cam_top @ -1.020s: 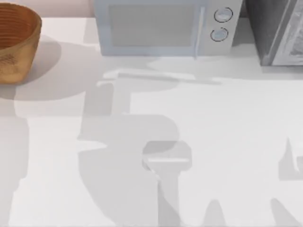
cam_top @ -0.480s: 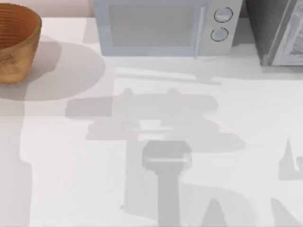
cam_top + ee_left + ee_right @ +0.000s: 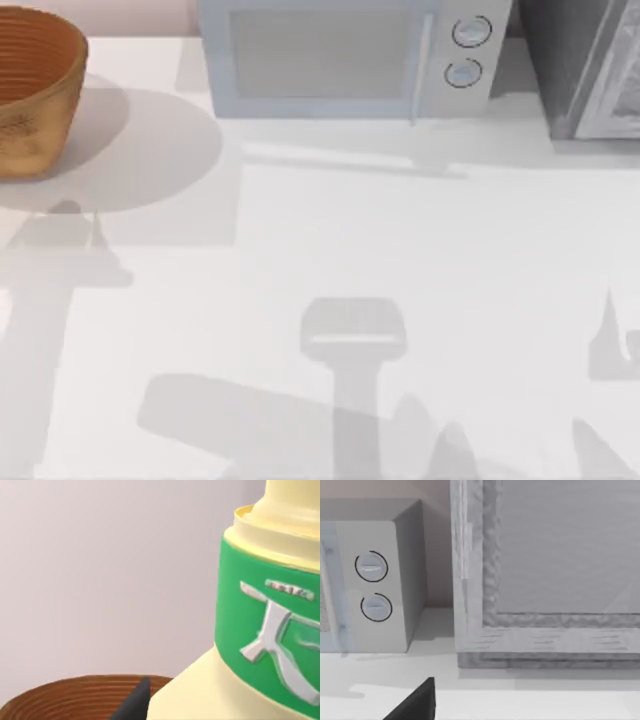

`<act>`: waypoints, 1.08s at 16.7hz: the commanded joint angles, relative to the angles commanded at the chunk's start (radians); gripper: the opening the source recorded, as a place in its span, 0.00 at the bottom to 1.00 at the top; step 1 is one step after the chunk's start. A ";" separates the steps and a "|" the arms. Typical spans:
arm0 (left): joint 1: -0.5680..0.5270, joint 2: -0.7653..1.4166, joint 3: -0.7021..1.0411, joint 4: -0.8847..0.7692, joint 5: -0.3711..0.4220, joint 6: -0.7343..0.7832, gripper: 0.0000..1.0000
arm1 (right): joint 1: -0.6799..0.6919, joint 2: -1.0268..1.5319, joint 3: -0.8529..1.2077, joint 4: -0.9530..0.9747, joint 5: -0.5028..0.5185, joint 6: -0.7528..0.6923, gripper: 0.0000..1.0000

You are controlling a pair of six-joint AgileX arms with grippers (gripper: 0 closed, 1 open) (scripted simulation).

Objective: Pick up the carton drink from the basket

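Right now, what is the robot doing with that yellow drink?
The carton drink fills the left wrist view close up, pale yellow with a green band, and the basket rim sits below it. So the left arm seems to have the drink near its gripper, above the basket. In the top view the basket stands at the table's far left corner, beside a microwave. The right arm faces the grey cabinet, idle.
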 joint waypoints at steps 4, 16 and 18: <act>-0.043 -0.338 -0.254 -0.101 -0.048 -0.003 0.00 | 0.000 0.000 0.000 0.000 0.000 0.000 1.00; -0.076 -0.517 -0.431 -0.169 -0.092 -0.004 0.00 | 0.000 0.000 0.000 0.000 0.000 0.000 1.00; -0.106 -0.466 -0.418 -0.134 -0.132 0.000 0.00 | 0.000 0.000 0.000 0.000 0.000 0.000 1.00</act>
